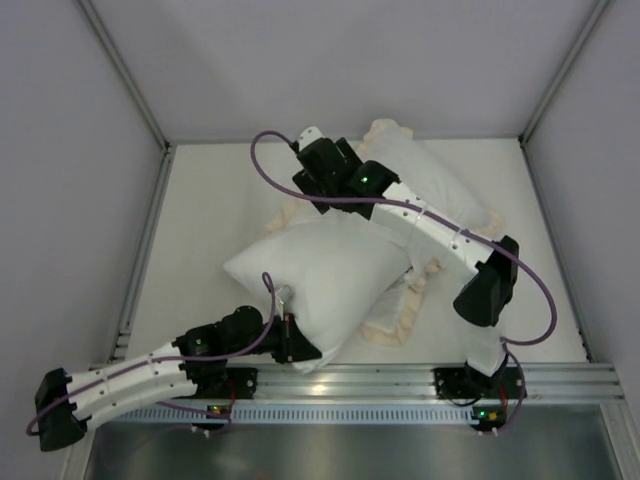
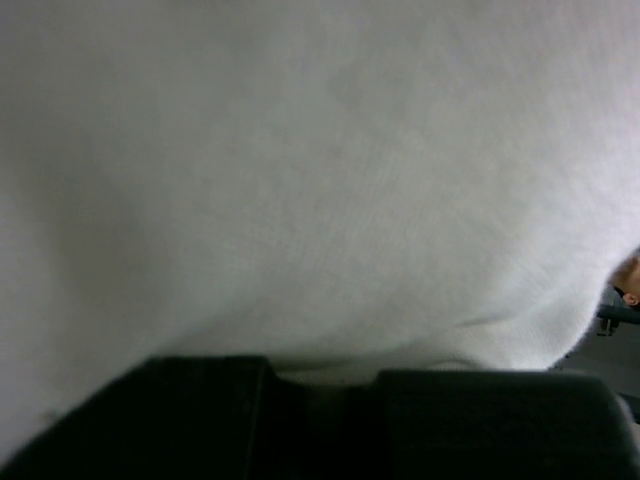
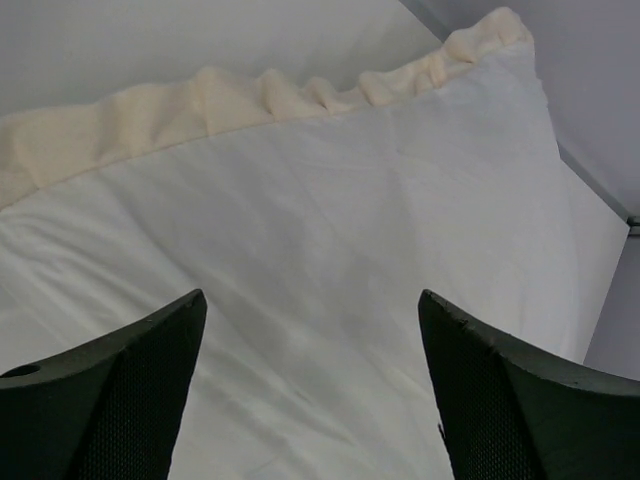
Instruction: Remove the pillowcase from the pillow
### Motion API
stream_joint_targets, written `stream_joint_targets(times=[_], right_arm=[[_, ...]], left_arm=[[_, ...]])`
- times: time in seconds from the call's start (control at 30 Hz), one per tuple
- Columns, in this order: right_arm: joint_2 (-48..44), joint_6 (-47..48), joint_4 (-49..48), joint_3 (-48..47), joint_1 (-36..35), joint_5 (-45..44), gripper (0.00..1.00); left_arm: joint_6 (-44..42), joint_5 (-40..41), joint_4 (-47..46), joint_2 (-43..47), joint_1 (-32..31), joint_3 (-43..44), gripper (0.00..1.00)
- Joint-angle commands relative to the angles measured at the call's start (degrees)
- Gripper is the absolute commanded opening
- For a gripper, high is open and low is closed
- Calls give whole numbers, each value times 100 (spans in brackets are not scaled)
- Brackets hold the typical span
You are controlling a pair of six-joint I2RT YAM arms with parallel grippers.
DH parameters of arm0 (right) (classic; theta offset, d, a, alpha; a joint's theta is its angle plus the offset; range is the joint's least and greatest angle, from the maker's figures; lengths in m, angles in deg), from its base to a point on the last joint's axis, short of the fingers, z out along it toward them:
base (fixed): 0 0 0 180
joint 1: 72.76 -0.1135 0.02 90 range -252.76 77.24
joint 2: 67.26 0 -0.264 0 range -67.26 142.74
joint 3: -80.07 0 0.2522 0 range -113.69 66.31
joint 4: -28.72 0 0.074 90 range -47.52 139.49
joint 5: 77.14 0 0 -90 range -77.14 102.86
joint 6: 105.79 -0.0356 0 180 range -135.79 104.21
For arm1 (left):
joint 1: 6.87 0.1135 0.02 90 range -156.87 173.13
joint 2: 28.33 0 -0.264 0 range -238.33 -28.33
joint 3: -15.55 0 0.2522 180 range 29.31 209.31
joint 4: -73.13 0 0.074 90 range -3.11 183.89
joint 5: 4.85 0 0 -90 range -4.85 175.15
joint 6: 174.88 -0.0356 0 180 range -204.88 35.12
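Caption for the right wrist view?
Right gripper, jaws wide open, over the white face of the pillowcase, cream frill along its far edge.

We're looking into a lab test cell: plain grey panel walls (image 1: pixel 60 150), aluminium framing (image 1: pixel 120 70), a white worktop (image 1: pixel 210 200), robot arms (image 1: pixel 430 225) bolted along the front rail (image 1: pixel 380 378).

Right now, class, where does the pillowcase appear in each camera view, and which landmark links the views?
Top external: pillowcase lies behind and right of the pillow, under the right arm.
Left wrist: not in it; white pillow fabric fills it.
Right wrist: fills the frame, beyond the right fingers.
Shared landmark: cream frill, in top and right wrist views.
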Motion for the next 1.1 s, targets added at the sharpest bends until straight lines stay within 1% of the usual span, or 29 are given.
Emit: stream_joint_targets(times=[0.0, 0.07, 0.1, 0.27, 0.37, 0.4, 0.63, 0.73, 0.87, 1.07], right_arm=[[-95, 497, 168, 283, -60, -91, 82], [-112, 462, 133, 424, 19, 48, 82], [-208, 479, 37, 703, 45, 276, 81], [-692, 305, -973, 1662, 46, 567, 81], [-947, 111, -1307, 1857, 19, 1006, 81], [-974, 93, -1343, 1936, 19, 1303, 81], [-807, 5, -1528, 2024, -51, 1464, 81], [-798, 22, -1669, 2086, -95, 1806, 81], [-693, 49, -1687, 2051, -139, 1860, 81], [-579, 110, -1748, 2191, -139, 2255, 81]], left_arm=[[280, -221, 12, -95, -54, -88, 0], [298, -256, 12, -112, -54, -71, 0], [298, -265, 12, -138, -54, -53, 0], [272, -265, 12, -331, -54, 43, 0], [237, -239, 12, -455, -54, 52, 0], [219, -247, 12, -533, -54, 61, 0], [122, -265, 3, -710, -54, 70, 0], [149, -291, 12, -587, -54, -26, 0], [192, -344, 12, -420, -54, -158, 0], [210, -405, 12, -323, -54, -247, 0]])
